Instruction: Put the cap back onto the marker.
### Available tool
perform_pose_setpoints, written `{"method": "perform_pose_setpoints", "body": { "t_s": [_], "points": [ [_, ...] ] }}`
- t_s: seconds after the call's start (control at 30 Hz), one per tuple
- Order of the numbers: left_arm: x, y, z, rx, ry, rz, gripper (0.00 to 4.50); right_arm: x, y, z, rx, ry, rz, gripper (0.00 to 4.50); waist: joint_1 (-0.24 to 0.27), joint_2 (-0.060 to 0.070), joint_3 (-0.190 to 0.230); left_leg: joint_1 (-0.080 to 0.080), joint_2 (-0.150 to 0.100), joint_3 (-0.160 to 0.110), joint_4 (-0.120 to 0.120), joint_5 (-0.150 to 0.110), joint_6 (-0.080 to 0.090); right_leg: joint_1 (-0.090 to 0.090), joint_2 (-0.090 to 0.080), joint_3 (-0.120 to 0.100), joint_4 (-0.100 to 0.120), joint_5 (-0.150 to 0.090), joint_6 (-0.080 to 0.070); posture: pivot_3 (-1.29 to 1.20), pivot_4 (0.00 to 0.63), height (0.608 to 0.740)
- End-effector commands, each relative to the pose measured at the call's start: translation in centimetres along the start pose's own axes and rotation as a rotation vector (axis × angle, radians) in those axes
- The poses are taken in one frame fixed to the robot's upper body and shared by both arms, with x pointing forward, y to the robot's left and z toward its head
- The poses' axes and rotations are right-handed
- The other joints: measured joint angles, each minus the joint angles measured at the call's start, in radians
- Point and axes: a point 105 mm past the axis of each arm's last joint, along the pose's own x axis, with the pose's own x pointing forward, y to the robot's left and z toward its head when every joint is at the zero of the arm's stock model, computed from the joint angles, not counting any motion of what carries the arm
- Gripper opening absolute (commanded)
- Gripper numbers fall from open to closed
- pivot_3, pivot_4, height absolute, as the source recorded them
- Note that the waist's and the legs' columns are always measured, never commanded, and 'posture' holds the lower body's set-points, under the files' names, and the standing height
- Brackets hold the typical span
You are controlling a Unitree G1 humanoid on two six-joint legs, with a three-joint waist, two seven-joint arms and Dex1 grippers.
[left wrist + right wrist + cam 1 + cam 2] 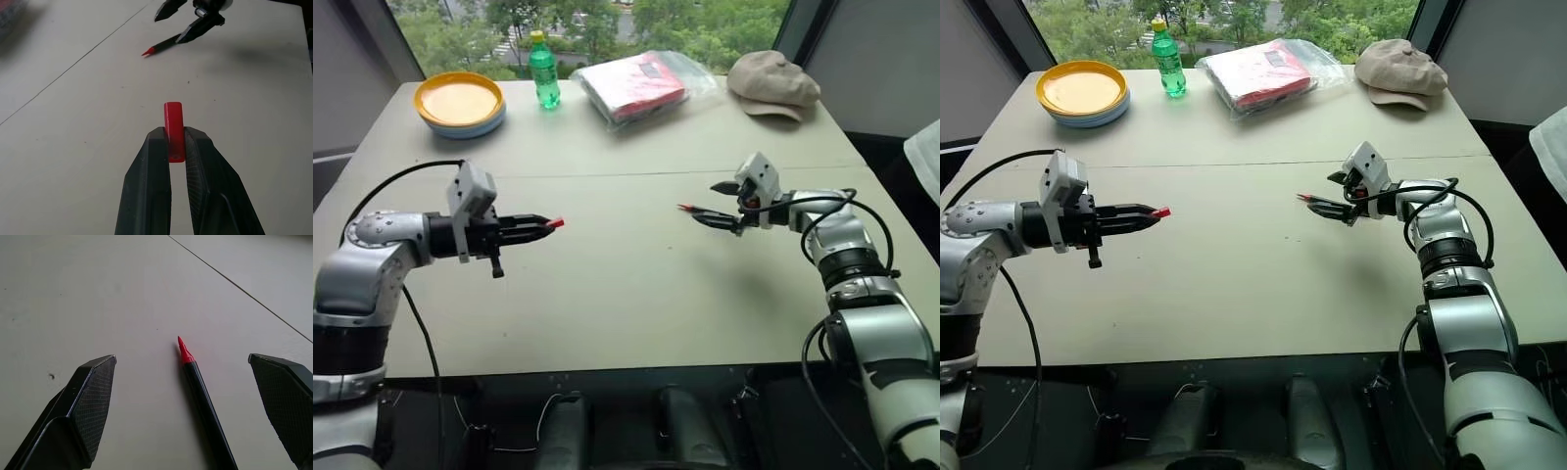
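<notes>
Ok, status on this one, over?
Left gripper shut on the cap. Right gripper open, straddling the marker, not gripping. Nothing between cap and marker tip.

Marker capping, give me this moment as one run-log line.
left gripper: shut on cap | right gripper: open, marker between fingers, grip unclear | cap not yet on | table

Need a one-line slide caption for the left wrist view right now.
Left pincer shut on the red cap, facing the marker's bare red tip across the table.
</notes>
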Motion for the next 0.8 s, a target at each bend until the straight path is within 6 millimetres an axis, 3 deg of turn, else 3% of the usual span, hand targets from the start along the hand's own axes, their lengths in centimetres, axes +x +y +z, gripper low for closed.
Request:
{"method": "perform_pose_setpoints", "body": {
  "t_s": [0.03, 0.3, 0.8],
  "points": [
    [-0.9, -0.4, 1.4, 0.047, -0.009, 0.003, 0.07, -0.2, -0.7, 0.3, -0.032, 0.011, -0.023, 4.50, -0.002, 0.000, 0.000, 0.000, 0.000, 0.000, 0.000, 0.000, 0.000, 0.000, 0.000, 0.000, 0.000, 0.000, 0.000, 0.00, 0.150, 0.740],
    [-1.7, -0.7, 1.1, 0.061, 0.026, 0.025, 0.07, 0.1, -0.9, -1.4, 0.010, 0.076, -0.063, 4.50, -0.022, 0.000, 0.000, 0.000, 0.000, 0.000, 0.000, 0.000, 0.000, 0.000, 0.000, 0.000, 0.000, 0.000, 0.000, 0.00, 0.150, 0.740],
    [-2.2, -0.7, 1.2, 0.077, 0.030, 0.078, 0.07, 1.9, -0.1, -0.9, 0.170, 0.042, -0.043, 4.50, -0.025, 0.000, 0.000, 0.001, 0.000, 0.000, 0.000, 0.000, 0.000, 0.000, 0.000, 0.001, 0.002, 0.000, 0.000, 0.00, 0.150, 0.740]
  ]
}}
